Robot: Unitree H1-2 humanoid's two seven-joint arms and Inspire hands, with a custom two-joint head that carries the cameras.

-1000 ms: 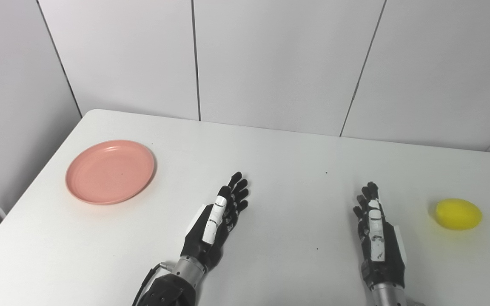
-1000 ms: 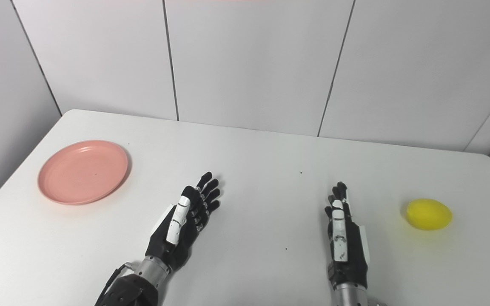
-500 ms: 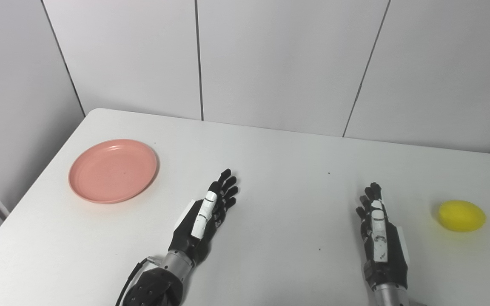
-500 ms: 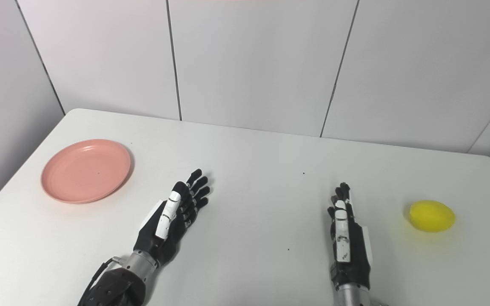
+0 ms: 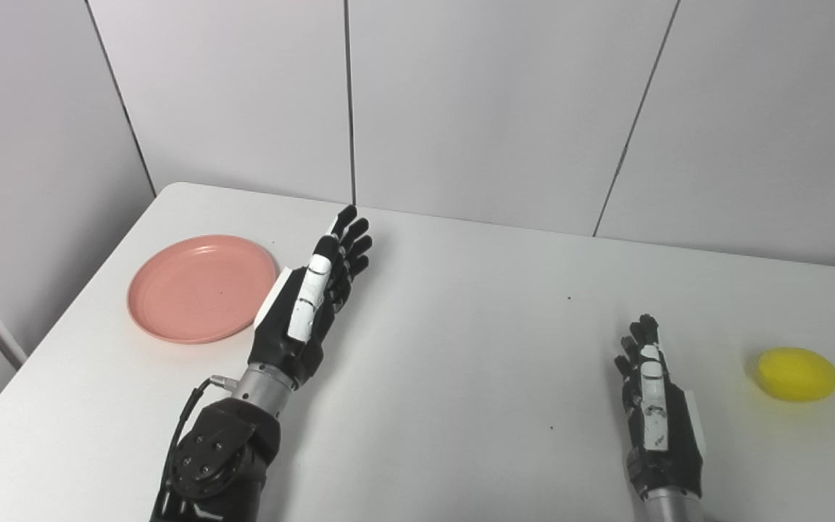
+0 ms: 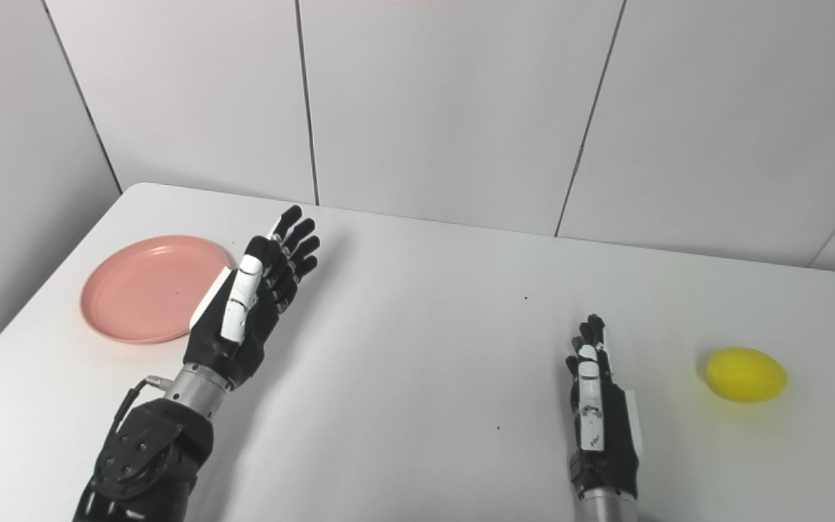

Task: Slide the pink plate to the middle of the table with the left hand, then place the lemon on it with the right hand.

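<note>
The pink plate lies flat near the left edge of the white table. My left hand is raised above the table just right of the plate, fingers straight and apart, holding nothing; its wrist side overlaps the plate's right rim in the picture. The yellow lemon rests at the far right of the table. My right hand lies low near the front edge, left of the lemon and apart from it, open with fingers extended.
White wall panels stand right behind the table's far edge. The table's left edge runs close beside the plate. Small dark specks dot the tabletop between the hands.
My left hand has lifted and swung up and left toward the plate's right side. The right hand stayed put. The camera has shifted slightly, moving the whole scene right.
</note>
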